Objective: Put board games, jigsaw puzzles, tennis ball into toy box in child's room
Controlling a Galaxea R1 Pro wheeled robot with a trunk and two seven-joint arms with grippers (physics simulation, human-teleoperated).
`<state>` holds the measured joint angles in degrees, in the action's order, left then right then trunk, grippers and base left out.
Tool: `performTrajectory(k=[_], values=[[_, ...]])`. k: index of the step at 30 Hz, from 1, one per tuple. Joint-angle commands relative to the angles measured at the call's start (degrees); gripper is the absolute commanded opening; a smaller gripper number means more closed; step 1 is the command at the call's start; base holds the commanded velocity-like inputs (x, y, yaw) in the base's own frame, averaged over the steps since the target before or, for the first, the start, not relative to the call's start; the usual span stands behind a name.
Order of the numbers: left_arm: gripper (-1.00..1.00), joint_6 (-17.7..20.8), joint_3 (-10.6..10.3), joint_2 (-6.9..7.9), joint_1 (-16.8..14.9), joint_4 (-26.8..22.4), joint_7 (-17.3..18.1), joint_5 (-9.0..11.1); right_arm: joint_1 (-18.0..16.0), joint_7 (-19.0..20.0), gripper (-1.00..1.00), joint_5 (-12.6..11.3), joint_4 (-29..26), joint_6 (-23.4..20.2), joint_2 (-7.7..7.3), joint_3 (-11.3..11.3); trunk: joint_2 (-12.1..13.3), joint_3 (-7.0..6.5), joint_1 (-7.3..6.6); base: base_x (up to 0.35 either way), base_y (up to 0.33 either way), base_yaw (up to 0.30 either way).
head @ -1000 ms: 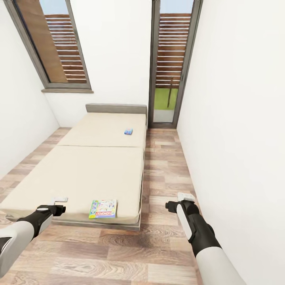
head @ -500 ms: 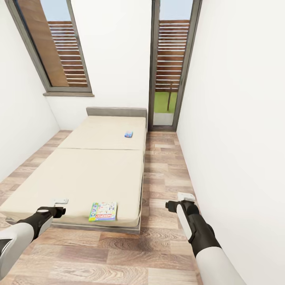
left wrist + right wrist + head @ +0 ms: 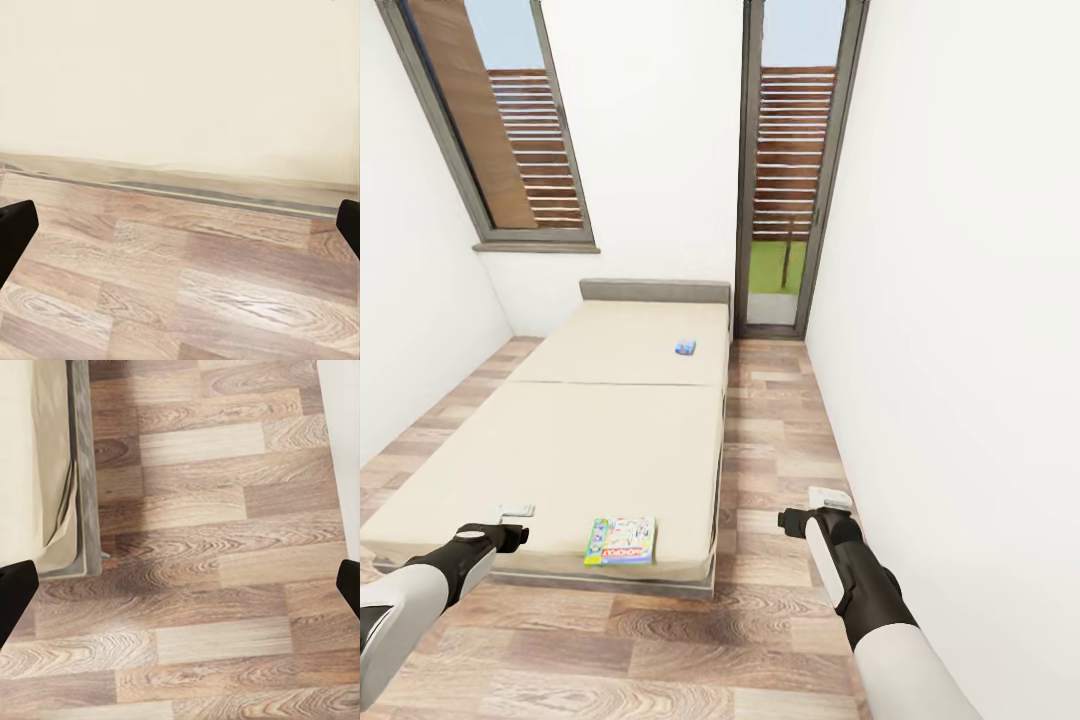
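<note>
The bed [image 3: 590,440] with its beige mattress and grey headboard stretches away from me. Two board games lie on it: a colourful box [image 3: 621,540] with big letters at the foot edge, and a small blue one [image 3: 685,347] far up near the headboard. My left gripper [image 3: 515,512] hovers open over the bed's foot corner, left of the near box. Over the wood floor to the right of the bed, my right gripper [image 3: 828,496] is open too. In the left wrist view the dark fingertips [image 3: 15,225] stand wide apart with nothing between them. The table and toy box are out of view.
A strip of wood-plank floor [image 3: 775,430] runs between the bed and the white right wall [image 3: 960,300]. A tall glass door [image 3: 790,170] stands at its far end, and a window [image 3: 500,120] is set in the back wall at the left. The bed frame corner [image 3: 86,510] appears in the right wrist view.
The whole picture has shifted a little, so the camera has moved: the bed sits slightly lower in view. Both arms keep the same pose, and the games have not moved.
</note>
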<state>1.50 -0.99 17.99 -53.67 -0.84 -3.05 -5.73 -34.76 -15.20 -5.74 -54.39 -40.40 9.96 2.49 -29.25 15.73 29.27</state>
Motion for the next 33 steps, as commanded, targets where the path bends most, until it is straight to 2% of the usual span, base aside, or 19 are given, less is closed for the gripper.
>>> performTrajectory(k=[1, 11, 16, 21, 26, 29, 31, 32, 33], values=[[1.0, 0.16, -0.07, 0.01, -0.04, -0.04, -0.15, -0.59, -0.04, -0.44, 1.0, -0.6, -0.04, -0.13, 0.04, 0.08, -0.09, 0.0, 0.03, 0.0, 0.0, 0.0], [1.0, 0.16, -0.15, 0.03, -0.03, -0.04, 0.32, -0.53, -0.04, -0.44, 1.0, -0.66, -0.01, -0.18, 0.04, 0.11, -0.09, -0.95, 0.03, 0.0, 0.0, 0.0], [1.0, 0.17, -0.18, 0.3, -0.03, -0.04, 3.59, -0.58, -0.04, -0.44, 1.0, -0.64, 0.0, -0.14, 0.04, 0.1, -0.09, -1.36, 0.03, 0.0, 0.0, 0.0], [1.0, 0.17, -0.02, 1.29, -0.03, -0.04, 10.13, -0.59, -0.04, -0.44, 1.0, -0.72, 0.0, -0.12, 0.04, 0.14, -0.09, -1.73, 0.03, 0.0, 0.0, 0.0], [1.0, 0.26, 0.08, 3.22, -0.05, -0.59, 18.97, -0.59, -0.04, -0.44, 1.0, -0.71, 0.0, -0.13, 0.04, 0.14, -0.09, -2.09, 0.03, 0.0, 0.0, 0.0], [1.0, 0.5, 0.05, 5.68, -0.05, -2.37, 25.93, -0.54, -0.04, -0.44, 1.0, -0.74, 0.03, -0.12, 0.04, 0.15, -0.09, -2.3, 0.03, 0.0, 0.0, 0.0], [1.0, 0.57, 0.05, 6.89, -0.04, -3.05, 29.13, -0.49, -0.04, -0.44, 1.0, -0.74, 0.05, -0.12, 0.04, 0.15, -0.09, -2.44, 0.03, 0.0, 0.0, 0.0], [1.0, 0.62, 0.09, 8.13, -0.05, -3.57, 32.69, -0.45, -0.04, -0.44, 1.0, -0.75, 0.06, -0.12, 0.04, 0.18, -0.09, -2.51, 0.03, 0.0, 0.0, 0.0], [1.0, 0.63, 0.15, 8.74, -0.05, -3.76, 34.56, -0.43, -0.04, -0.44, 1.0, -0.75, 0.06, -0.12, 0.04, 0.19, -0.09, -2.58, 0.03, 0.0, 0.0, 0.0]])
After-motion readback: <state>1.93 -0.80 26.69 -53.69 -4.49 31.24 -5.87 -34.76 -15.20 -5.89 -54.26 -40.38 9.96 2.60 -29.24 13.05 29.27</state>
